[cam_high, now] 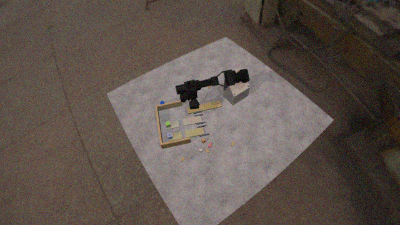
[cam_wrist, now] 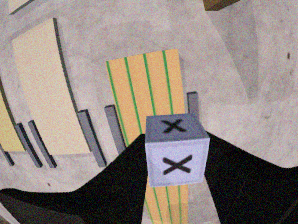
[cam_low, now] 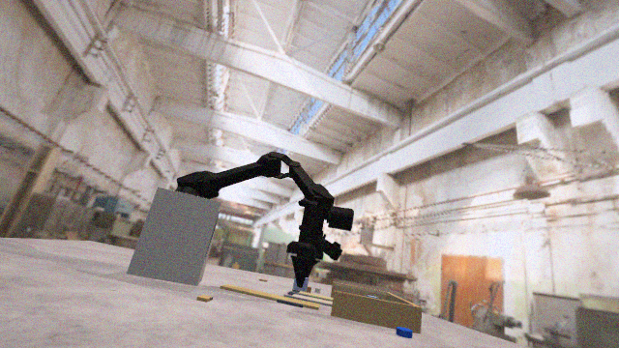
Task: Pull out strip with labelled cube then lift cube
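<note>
My gripper [cam_low: 300, 286] [cam_wrist: 172, 137] is shut on the labelled cube [cam_wrist: 177, 162] [cam_low: 305, 285], pale lavender with dark X marks. It holds the cube a little above the one-piece strip [cam_high: 212, 106] [cam_low: 251, 294] [cam_wrist: 150, 80], which is yellow-orange with green lines and lies outside the walled box, between dark guide bars. The cube is hidden under the arm in the top view. A cream strip [cam_high: 192, 120] [cam_wrist: 47, 90] and a yellow strip [cam_high: 194, 132] [cam_wrist: 6, 127] each show a gap between two pieces.
The walled box [cam_high: 159, 125] [cam_low: 374, 310] has an open side facing the arm. Inside are a green cube [cam_high: 167, 124] and another marked lavender cube [cam_high: 169, 135]. A blue piece [cam_high: 162, 102] [cam_low: 404, 332] lies outside. Small loose bits [cam_high: 210, 145] lie near the box. The arm's grey base block [cam_low: 174, 237] stands behind.
</note>
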Robot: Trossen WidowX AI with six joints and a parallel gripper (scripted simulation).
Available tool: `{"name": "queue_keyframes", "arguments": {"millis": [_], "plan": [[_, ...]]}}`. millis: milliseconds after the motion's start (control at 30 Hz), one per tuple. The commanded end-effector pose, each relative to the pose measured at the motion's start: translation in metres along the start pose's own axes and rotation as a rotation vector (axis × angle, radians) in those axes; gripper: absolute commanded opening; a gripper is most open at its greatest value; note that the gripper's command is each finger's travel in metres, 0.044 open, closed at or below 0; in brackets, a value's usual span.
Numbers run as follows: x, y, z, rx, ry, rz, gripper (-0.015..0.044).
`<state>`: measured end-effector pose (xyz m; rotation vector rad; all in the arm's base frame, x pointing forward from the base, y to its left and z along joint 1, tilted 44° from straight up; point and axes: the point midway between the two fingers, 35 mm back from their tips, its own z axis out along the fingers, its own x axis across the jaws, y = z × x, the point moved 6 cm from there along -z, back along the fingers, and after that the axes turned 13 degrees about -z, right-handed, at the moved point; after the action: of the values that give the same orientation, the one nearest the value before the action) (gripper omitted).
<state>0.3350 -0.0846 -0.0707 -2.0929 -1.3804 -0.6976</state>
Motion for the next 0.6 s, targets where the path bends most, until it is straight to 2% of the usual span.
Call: {"name": "queue_keyframes", "arguments": {"millis": [0,567], "plan": [[0.000,-0.018,-0.013,0.000,-0.001,0.000,0.0000],[-0.002,-0.047,-0.019,0.001,-0.001,0.001,0.0000]]}}
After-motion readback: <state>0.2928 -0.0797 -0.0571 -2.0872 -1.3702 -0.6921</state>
